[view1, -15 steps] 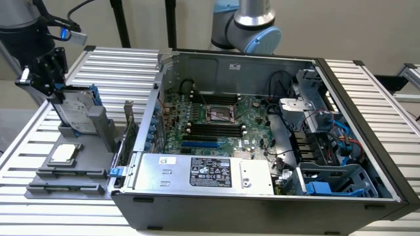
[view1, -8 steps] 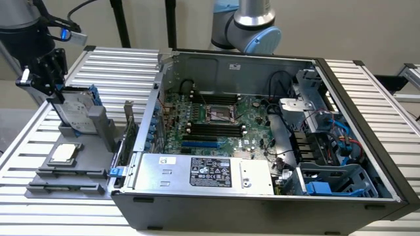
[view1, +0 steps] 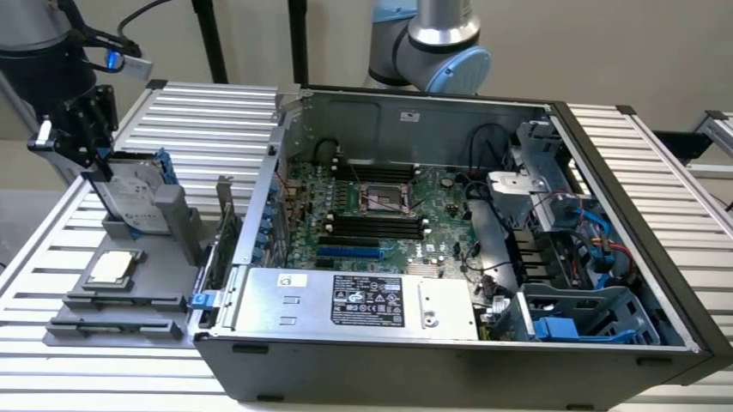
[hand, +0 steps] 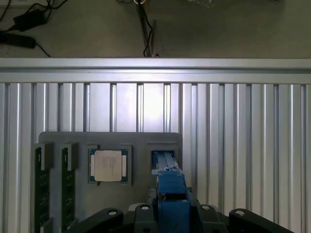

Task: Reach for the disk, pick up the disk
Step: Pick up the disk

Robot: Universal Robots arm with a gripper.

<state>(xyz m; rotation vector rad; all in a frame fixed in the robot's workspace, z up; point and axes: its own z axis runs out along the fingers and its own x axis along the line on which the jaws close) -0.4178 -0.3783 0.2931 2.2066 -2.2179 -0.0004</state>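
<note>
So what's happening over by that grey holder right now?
The robot arm's black gripper is at the top edge of the flat silver-grey disk in its bright blue plastic bracket. The disk stands on edge in a slot of the grey plastic holder, to the exterior view's left of the open dark computer case. It does not look lifted yet. A small square silver chip lies flat in the same holder.

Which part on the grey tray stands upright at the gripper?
The blue-framed disk, standing on edge under the gripper; the chip and memory sticks sit low, away from it.
</note>
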